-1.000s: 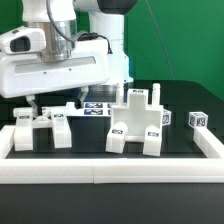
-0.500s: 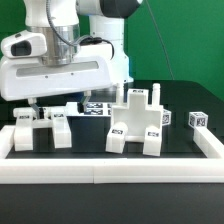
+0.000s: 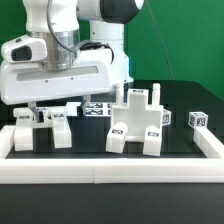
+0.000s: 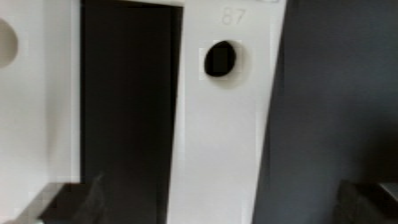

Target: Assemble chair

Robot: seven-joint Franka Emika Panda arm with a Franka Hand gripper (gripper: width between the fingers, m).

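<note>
Exterior view: your pincer point(image 3: 52, 108), spread wide, hangs just above a long chair part point(image 3: 30, 133) by the worktop's point(image 3: 90, 149) edge at the exterior view's left, its length crossing the pincer's gap.

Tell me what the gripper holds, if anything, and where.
Nothing is held. The gripper is open, straddling a white part with gaps on both sides.

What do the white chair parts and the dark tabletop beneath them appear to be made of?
The chair parts look like white plastic, moulded or printed, with a matte finish. They are one even colour, chunky and soft-edged, with no grain. The wrist view shows one smooth face with a cleanly cut oval hole. The tabletop is a flat, even black surface. Its material cannot be told from here.
</note>
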